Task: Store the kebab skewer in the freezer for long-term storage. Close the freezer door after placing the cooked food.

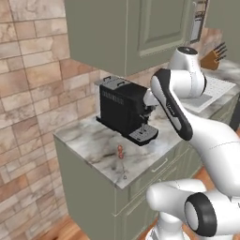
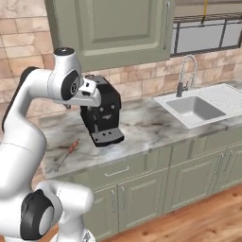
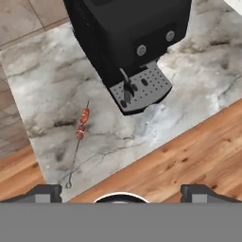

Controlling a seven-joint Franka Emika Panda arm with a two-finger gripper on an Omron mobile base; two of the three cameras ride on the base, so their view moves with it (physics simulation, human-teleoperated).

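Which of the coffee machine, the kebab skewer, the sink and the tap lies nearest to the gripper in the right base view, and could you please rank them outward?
1. Coffee machine, just behind the open gripper.
2. Kebab skewer, on the counter to the machine's left.
3. Tap and sink, far right; too close together to rank.

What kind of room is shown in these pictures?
A home kitchen, rendered: a marble counter over green cabinets, a sink with a tap, and a black coffee machine by a brick wall.
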